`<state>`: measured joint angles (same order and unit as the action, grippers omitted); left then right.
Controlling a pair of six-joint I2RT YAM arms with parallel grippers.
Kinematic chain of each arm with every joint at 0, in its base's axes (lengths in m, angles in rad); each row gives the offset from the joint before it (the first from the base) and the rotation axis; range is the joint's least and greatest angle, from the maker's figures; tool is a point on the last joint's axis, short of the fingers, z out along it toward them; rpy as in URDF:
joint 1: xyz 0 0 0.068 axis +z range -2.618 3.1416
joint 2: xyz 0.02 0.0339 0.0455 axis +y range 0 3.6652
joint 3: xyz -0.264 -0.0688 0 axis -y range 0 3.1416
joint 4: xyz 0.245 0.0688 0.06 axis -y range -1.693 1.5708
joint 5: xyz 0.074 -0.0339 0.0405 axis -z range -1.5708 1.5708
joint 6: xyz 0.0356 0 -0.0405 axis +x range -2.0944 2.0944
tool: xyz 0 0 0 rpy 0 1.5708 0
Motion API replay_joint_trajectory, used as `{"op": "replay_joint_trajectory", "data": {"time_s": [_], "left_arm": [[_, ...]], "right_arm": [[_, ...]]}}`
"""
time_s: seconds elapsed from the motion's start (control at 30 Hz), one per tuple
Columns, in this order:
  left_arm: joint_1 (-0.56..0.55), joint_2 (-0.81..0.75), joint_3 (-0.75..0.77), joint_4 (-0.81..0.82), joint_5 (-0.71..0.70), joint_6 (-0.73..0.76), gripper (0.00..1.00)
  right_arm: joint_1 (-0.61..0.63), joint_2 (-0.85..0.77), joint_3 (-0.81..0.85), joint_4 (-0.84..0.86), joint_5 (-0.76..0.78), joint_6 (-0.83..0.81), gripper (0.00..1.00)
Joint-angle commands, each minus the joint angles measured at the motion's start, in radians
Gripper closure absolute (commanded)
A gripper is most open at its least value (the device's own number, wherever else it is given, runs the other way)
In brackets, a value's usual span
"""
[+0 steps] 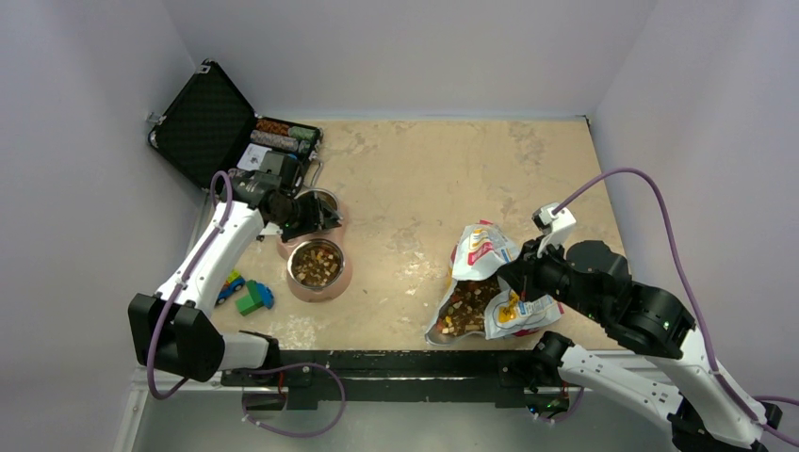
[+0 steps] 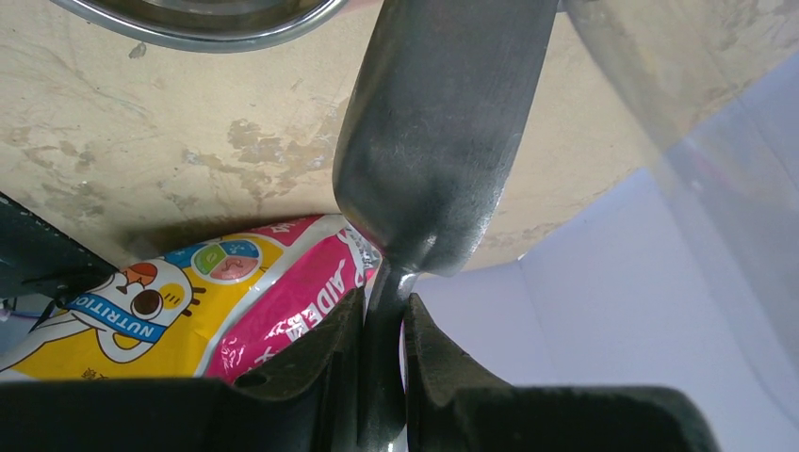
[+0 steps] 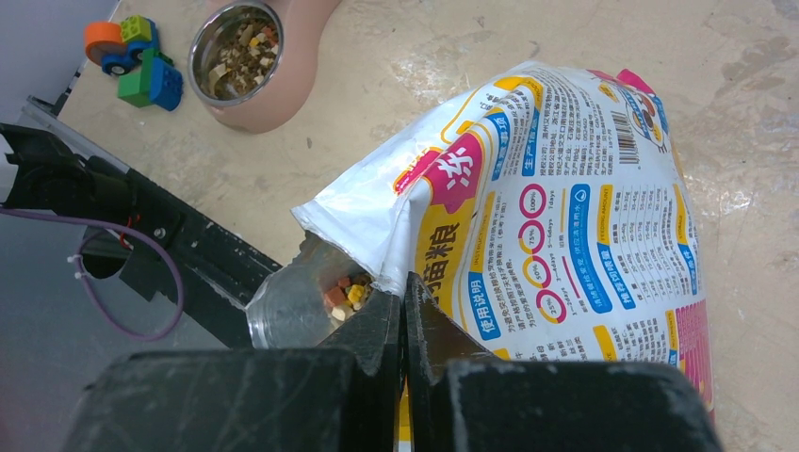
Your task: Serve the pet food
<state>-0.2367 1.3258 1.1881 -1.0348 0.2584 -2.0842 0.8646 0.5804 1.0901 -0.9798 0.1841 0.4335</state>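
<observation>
**Entry: pet food [image 1: 316, 266], serving part done**

- Location: a layer of brown and tan kibble lies in the near bowl [image 1: 347, 273]; the greater stock is in the bag [image 1: 479, 252], well to the right of that bowl on the bench [image 1: 424, 179], with kibble showing in its open mouth.
- Progress, as judged: one portion is served, covering the near bowl's bottom but not filling it; the far bowl [image 1: 328, 196], just behind the near bowl, is half hidden under the arm, contents not to be told; it may yet need its share.
- Left claw [image 2: 382, 315]: clamped on the handle of a metal scoop [image 2: 433, 141], just behind the near bowl; no kibble shows on the scoop face seen.
- Right claw [image 3: 405, 301]: pressed together on the torn edge of the bag's mouth, holding it open; well right of the near bowl.
- Heading: loose kibble has no common direction; the bag lies flat, its long axis running roughly far to near, its mouth at the near end and turned somewhat toward the near bowl.
- Also present: toy blocks [image 1: 247, 297] just left of the near bowl; black case [image 1: 203, 122] behind and left of it.
</observation>
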Motion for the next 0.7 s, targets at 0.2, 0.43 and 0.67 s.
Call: {"op": "replay_joint_trajectory", "data": {"time_s": [0.2,0.43,0.67], "left_arm": [[0.007,-0.011,-0.055,0.114,0.01,-0.526,1.0],[0.013,0.02,0.039,0.123,-0.031,-0.502,1.0],[0.012,0.013,-0.011,0.131,0.003,-0.494,1.0]], "right_arm": [[-0.001,-0.025,0.048,0.085,0.04,0.003,1.0],[-0.001,-0.029,0.047,0.081,0.044,0.006,1.0],[-0.001,-0.038,0.047,0.073,0.051,0.01,1.0]]}}
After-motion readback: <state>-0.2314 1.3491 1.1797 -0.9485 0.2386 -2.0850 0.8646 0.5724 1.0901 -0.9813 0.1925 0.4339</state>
